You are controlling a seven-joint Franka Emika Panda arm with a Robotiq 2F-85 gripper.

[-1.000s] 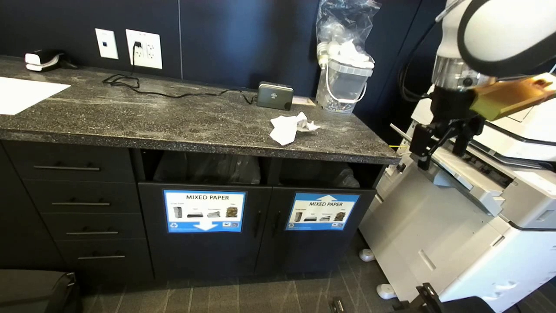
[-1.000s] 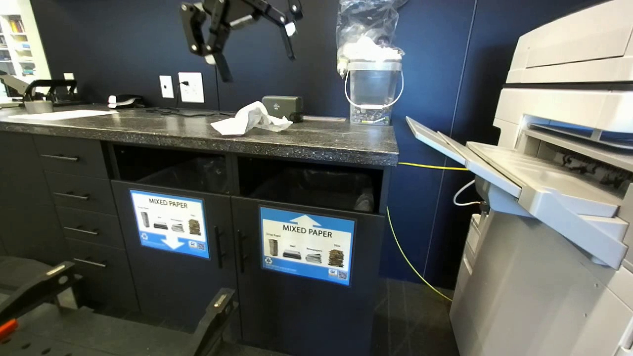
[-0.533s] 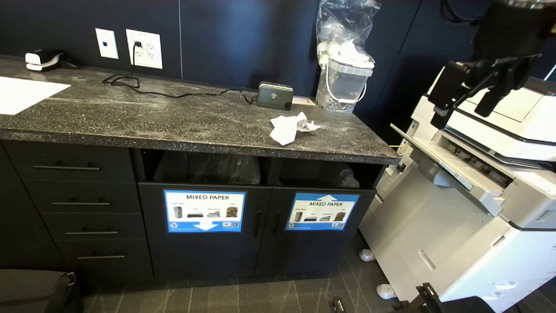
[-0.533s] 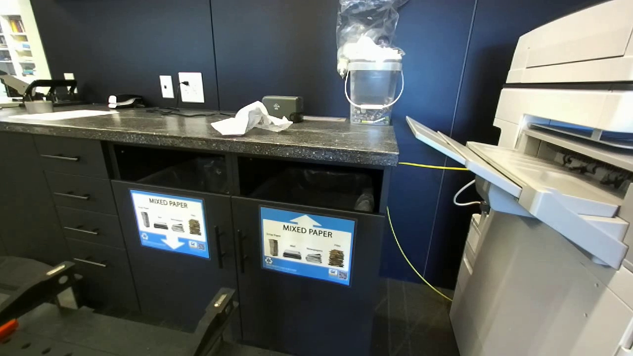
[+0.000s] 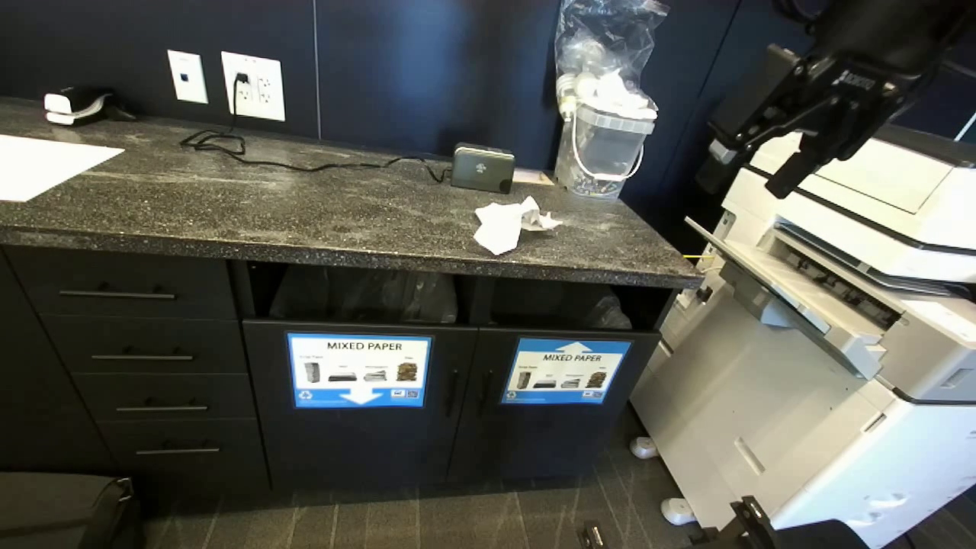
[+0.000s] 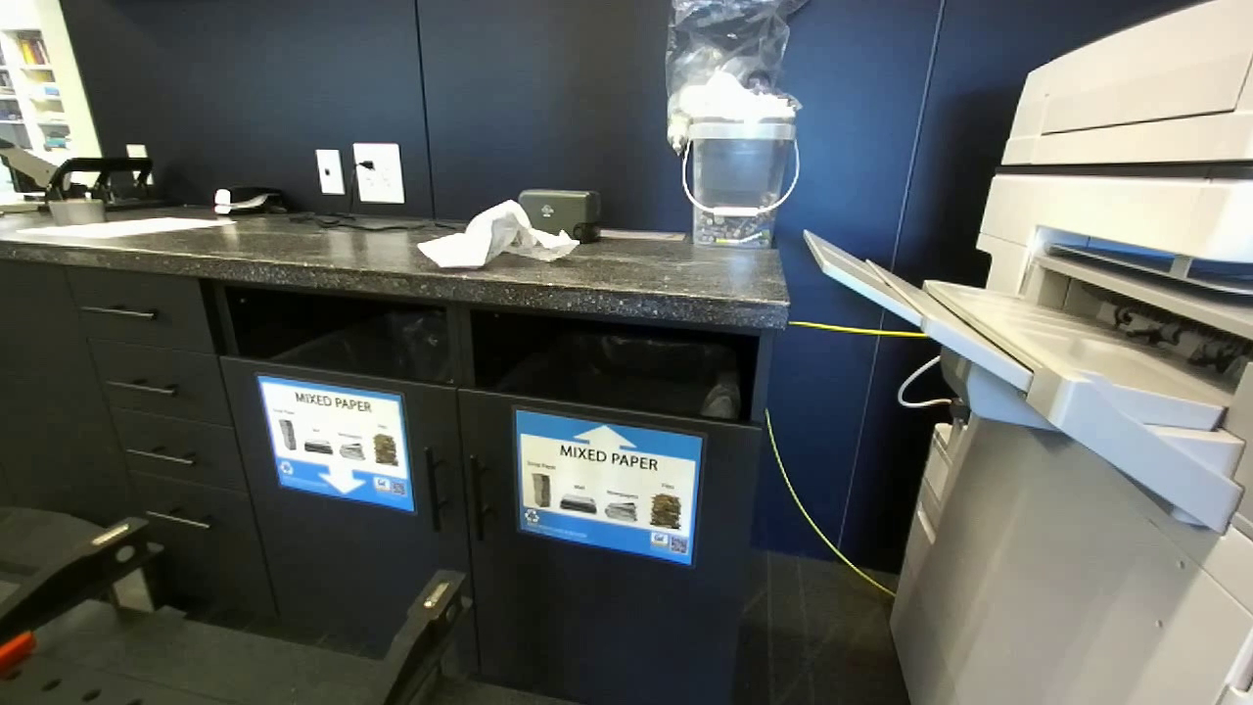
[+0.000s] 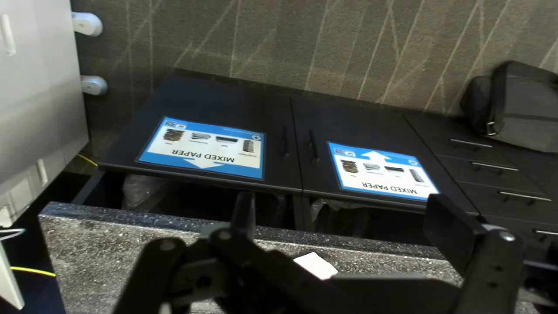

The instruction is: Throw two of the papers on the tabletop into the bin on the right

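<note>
A crumpled white paper lies near the right end of the dark speckled tabletop, seen in both exterior views. My gripper hangs in the air at the upper right of an exterior view, tilted, well apart from the paper. In the wrist view the gripper stands wide open with nothing between its fingertips. A corner of the paper shows there, the rest hidden behind the gripper's linkage. The bin on the right is a dark cabinet slot with a liner, above a blue-bordered label.
A similar slot sits to its left. On the counter stand a small grey box and a clear bucket topped by a plastic bag. A flat white sheet lies far left. The large printer stands to the right.
My gripper has risen and tilted so its fingers point further to the left in an exterior view. It has left the top of an exterior view. The paper has not moved.
</note>
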